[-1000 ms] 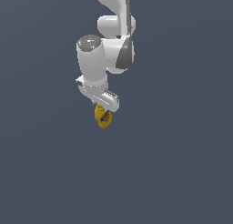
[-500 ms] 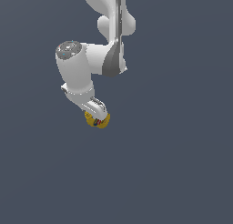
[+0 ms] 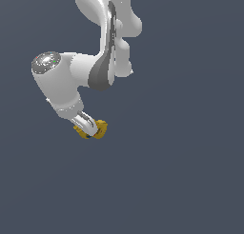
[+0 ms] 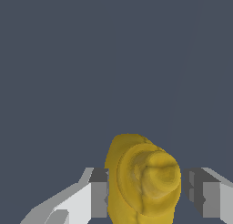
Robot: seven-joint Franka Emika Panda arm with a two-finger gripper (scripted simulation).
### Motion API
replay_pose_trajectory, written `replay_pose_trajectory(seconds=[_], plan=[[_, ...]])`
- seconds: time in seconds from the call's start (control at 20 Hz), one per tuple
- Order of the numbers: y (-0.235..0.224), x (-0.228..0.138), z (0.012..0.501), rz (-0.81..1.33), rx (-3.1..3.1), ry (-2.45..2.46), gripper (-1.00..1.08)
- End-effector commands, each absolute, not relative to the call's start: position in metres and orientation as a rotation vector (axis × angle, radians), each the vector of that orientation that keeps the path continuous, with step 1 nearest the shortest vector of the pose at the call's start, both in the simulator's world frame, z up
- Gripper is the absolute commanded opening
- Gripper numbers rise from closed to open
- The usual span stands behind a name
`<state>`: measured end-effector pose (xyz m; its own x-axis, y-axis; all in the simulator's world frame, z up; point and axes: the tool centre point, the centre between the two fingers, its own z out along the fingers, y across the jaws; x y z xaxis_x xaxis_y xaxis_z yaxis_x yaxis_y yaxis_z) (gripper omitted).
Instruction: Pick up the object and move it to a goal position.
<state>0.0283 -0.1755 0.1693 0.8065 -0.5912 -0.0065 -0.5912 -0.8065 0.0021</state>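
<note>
The gripper (image 3: 90,130) holds the bottle (image 3: 98,129), its jaws pinching the body from both sides. In the wrist view the bottle (image 4: 142,177) fills the space between the two fingers (image 4: 99,193), cap end toward the camera, and the pad on one side appears to touch the yellow body. On the other side a thin dark gap shows, so contact there cannot be confirmed. The label is only partly visible in the exterior view.

Step in hand: transport to the goal. No goal marker appears in either view, so the remaining travel cannot be judged.

Procedure:
- Keep the jaws pressed on the bottle throughout the move. The body is rounded and probably smooth, so a slack grip risks it rotating or sliding out.
- Move the arm smoothly and avoid abrupt wrist rotation, since the bottle hangs low between the fingers.
- Do not release until the bottle sits at the goal.

Change against the earlier frames: in the exterior view the wrist has swung from near centre toward 9 o'clock and dropped slightly toward 6 o'clock. The hand has tilted, so the bottle now projects toward 3 o'clock of the fingers rather than hanging straight below. The grasp has held throughout.
</note>
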Motion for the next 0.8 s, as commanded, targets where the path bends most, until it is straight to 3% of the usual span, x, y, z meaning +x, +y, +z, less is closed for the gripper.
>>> replay_pose_trajectory(seconds=[0.0, 0.75], plan=[[-0.185, 0.037, 0.174, -0.001, -2.985, 0.979, -1.0], [-0.198, 0.048, 0.169, 0.012, -2.985, 0.979, -1.0]])
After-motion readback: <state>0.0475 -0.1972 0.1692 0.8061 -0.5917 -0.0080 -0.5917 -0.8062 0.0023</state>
